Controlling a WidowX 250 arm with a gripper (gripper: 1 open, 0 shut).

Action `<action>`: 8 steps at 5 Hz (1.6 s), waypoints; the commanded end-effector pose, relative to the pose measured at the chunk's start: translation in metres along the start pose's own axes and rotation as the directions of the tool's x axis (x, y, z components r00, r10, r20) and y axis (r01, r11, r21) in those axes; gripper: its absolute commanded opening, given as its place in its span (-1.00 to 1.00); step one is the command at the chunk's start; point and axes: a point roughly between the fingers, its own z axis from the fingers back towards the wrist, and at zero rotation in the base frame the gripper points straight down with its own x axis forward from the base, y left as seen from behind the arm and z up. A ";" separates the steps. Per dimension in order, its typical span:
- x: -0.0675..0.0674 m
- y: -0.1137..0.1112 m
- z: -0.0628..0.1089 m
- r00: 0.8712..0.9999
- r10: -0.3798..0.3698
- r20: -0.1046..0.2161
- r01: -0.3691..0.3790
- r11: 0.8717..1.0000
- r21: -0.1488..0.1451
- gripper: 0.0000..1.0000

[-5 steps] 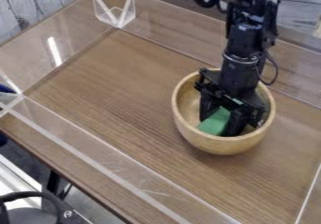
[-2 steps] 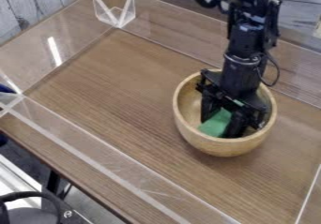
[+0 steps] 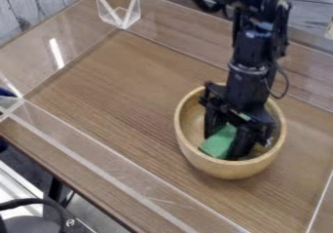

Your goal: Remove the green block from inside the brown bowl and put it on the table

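The brown bowl (image 3: 196,151) sits on the right half of the table (image 3: 117,91). My black gripper (image 3: 232,135) reaches steeply down into the bowl from above. Its fingers are shut on the green block (image 3: 217,143), which shows as a bright green bar tilted between them, just above the bowl's floor. The block's upper end is hidden behind the fingers.
Low clear acrylic walls (image 3: 53,130) border the tabletop. A small clear acrylic piece (image 3: 120,11) stands at the back left corner. Bare wood stretches left of the bowl. The table's near edge (image 3: 78,183) drops off to the floor.
The gripper, still shut on the green block, has shifted toward the camera. The bowl has slid a little the same way.
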 end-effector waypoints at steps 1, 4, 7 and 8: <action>0.003 0.014 0.043 0.991 0.037 0.127 -0.039 0.999 0.011 -1.00; -0.029 0.136 0.098 0.908 0.346 0.235 -0.345 0.937 -0.048 -1.00; -0.071 0.210 0.055 0.882 0.427 0.200 -0.432 0.902 -0.021 -1.00; -0.066 0.216 0.030 0.892 0.423 0.161 -0.429 0.903 0.006 -1.00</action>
